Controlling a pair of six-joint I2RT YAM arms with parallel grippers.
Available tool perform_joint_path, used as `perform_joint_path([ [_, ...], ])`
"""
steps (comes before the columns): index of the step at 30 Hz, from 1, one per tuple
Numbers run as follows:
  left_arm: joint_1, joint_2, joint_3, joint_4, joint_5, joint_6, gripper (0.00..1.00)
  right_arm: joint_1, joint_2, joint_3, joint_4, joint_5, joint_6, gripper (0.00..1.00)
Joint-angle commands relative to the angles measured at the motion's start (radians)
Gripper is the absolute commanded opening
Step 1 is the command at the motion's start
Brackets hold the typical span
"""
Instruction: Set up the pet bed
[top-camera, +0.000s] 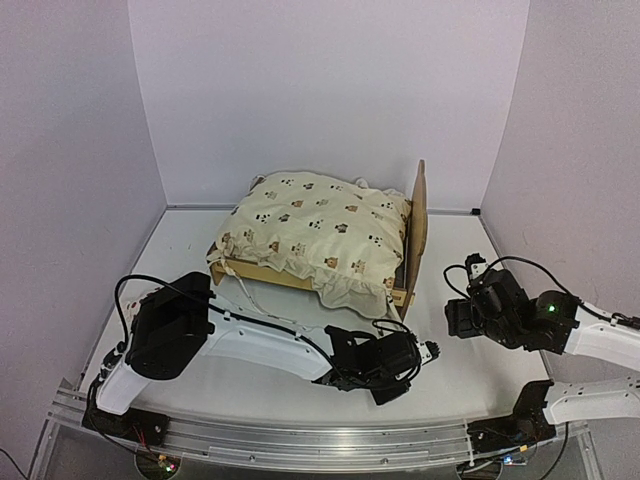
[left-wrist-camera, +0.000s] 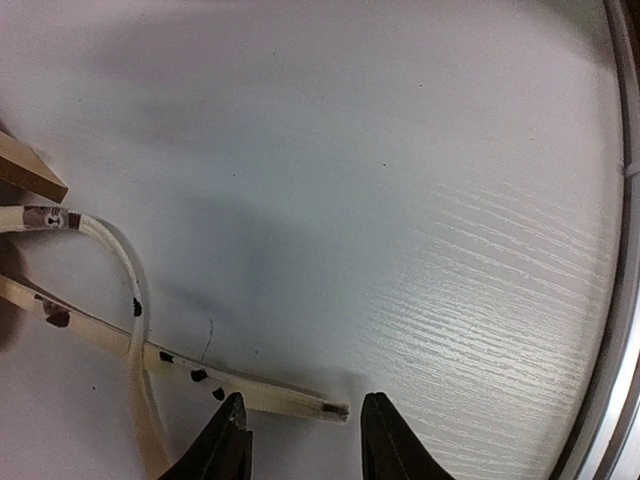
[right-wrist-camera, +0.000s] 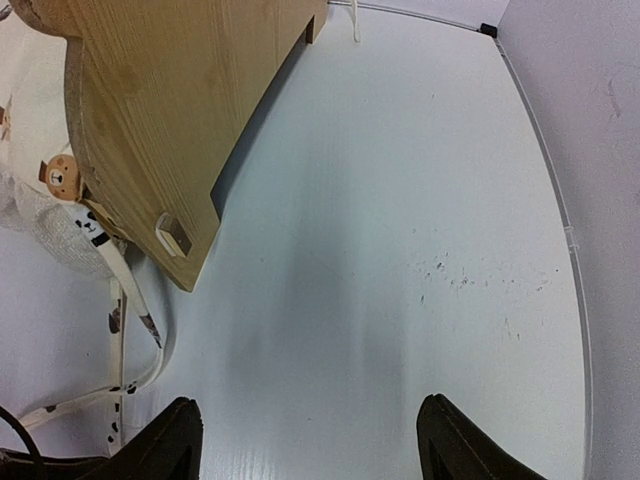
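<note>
The pet bed (top-camera: 417, 215) stands at the back centre of the table, its plywood headboard upright on the right; that headboard also fills the upper left of the right wrist view (right-wrist-camera: 170, 110). A cream animal-print quilt (top-camera: 320, 228) covers the bed and hangs over its front rail. The quilt's thin tie straps (left-wrist-camera: 250, 392) trail on the table. My left gripper (left-wrist-camera: 300, 440) is open and low over the table, with one strap's end lying between its fingertips; it also shows in the top view (top-camera: 428, 350). My right gripper (right-wrist-camera: 310, 440) is wide open and empty, right of the headboard. The pillow is not in view.
White walls close in the table on three sides. A metal rail (top-camera: 300, 440) runs along the near edge and shows in the left wrist view (left-wrist-camera: 622, 300). The right arm's body (top-camera: 520, 315) sits at the right of the table.
</note>
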Motion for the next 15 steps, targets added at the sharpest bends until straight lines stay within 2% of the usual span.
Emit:
perform_joint_path([
  [1,0.004,0.032,0.015,0.0,-0.017,0.008,0.37,0.006,0.01,0.028,-0.005,0.012,-0.005,0.75],
  [9,0.003,0.029,-0.016,0.013,-0.006,0.004,0.31,0.007,0.03,0.041,-0.005,0.01,-0.004,0.75],
  [13,0.003,0.035,-0.024,0.016,-0.01,0.003,0.21,0.006,0.049,0.052,-0.004,0.008,-0.004,0.75],
  [15,0.002,0.033,-0.033,0.025,-0.012,0.002,0.13,0.007,0.062,0.056,-0.003,0.007,-0.003,0.75],
])
